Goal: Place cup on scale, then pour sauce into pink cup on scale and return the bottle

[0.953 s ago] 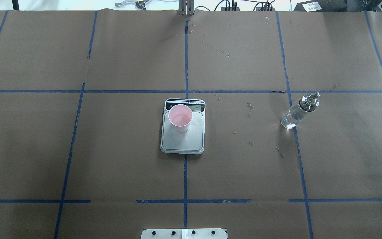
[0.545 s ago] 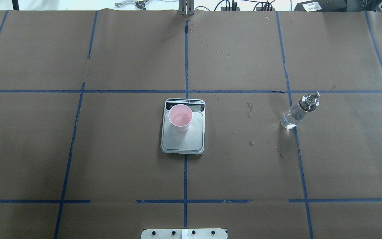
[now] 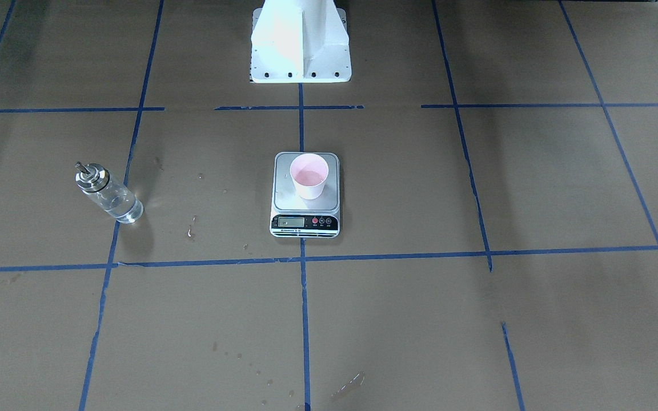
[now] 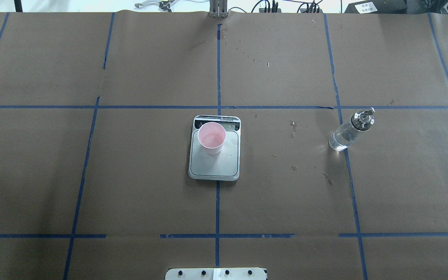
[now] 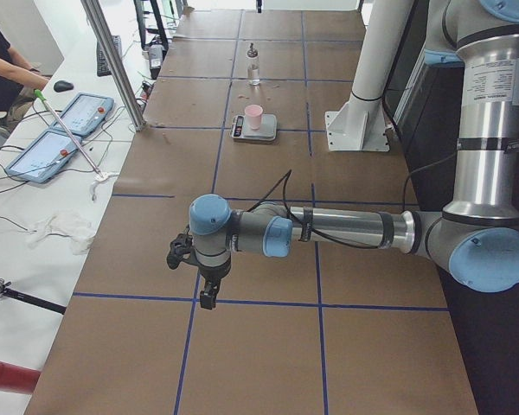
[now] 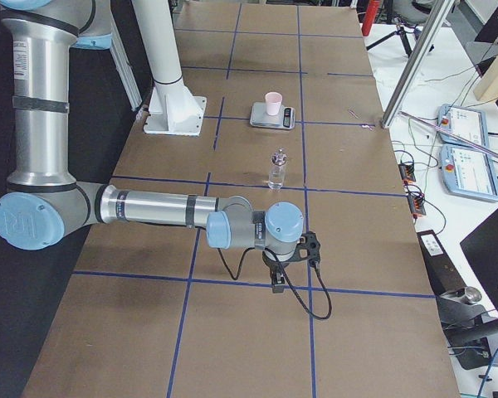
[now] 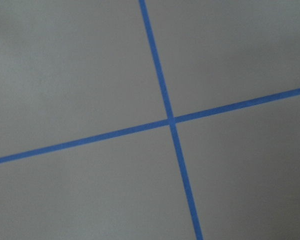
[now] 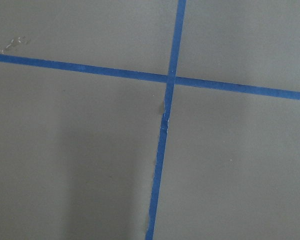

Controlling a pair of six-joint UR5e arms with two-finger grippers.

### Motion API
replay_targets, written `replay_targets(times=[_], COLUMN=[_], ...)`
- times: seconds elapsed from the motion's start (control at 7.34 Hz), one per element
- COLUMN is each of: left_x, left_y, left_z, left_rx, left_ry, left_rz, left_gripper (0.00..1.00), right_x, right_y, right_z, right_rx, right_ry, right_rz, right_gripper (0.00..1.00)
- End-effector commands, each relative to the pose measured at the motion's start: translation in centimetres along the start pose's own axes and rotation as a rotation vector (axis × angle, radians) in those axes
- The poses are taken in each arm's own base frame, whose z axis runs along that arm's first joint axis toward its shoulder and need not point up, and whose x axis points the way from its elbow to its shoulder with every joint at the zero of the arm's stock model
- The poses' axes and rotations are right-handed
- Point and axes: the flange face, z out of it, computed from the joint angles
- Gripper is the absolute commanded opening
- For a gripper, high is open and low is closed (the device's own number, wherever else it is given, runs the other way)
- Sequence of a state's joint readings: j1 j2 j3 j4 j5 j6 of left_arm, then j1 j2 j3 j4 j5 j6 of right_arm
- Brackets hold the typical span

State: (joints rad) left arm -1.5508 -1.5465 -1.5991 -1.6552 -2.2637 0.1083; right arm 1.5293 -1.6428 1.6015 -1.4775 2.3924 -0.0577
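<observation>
Our left claw (image 5: 206, 294) hangs at the robot's left end of the table, pointing down at a tape crossing (image 7: 171, 120). We see it only from the side, so we cannot tell how wide it stands, and nothing shows in it. Its arm lies stretched out low and nearly level over the brown paper (image 4: 91, 175), with the wrist bent down.

At the middle, the cup (image 4: 211, 138) stands upright on the scale (image 4: 214, 167), towards the display end. We judge it light and thin-walled, easy to crush or tip, so a soft hold on its wall would suit. We cannot tell whether it holds liquid.

A few drops (image 4: 294, 126) mark the paper to the right. Further right, well apart from the scale, the bottle (image 4: 346, 134) stands upright with clear sauce (image 4: 338, 143) low inside. Being glass, it is likely smooth, breakable and slippery when wet. We would grip round the body below the metal cap (image 4: 362, 118).

Our right claw (image 6: 275, 280) mirrors the left at the far end, arm low and extended. We cannot tell its opening either.
</observation>
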Motion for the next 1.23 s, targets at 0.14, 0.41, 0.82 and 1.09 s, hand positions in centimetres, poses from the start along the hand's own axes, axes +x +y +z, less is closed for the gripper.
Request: replay_targets(times=[0.14,0.41,0.82,1.09], left_x=[-3.1,-2.7,-2.5,-2.6], left_y=[1.6,1.5,1.6,1.7], left_z=[1.3,0.9,0.7,1.0], left_rx=[-0.023,-0.017,-0.036,-0.040], left_ry=[0.048,0.049,0.052,0.055], left_rz=[0.016,0.012,-0.007,-0.009], left_gripper=[1.00,1.00,1.00,1.00], right_x=[-0.8,-2.1,-2.6,-1.9], right_y=[-0.8,-0.6,0.0,0.5], right_z=[-1.0,-2.8,-3.1,-2.5], right_rx=[0.019,0.002,-0.016,-0.026], right_ry=[-0.001,0.000,-0.003,0.001], right_rz=[-0.007,0.027,0.042,0.052], right_gripper=[1.00,1.00,1.00,1.00])
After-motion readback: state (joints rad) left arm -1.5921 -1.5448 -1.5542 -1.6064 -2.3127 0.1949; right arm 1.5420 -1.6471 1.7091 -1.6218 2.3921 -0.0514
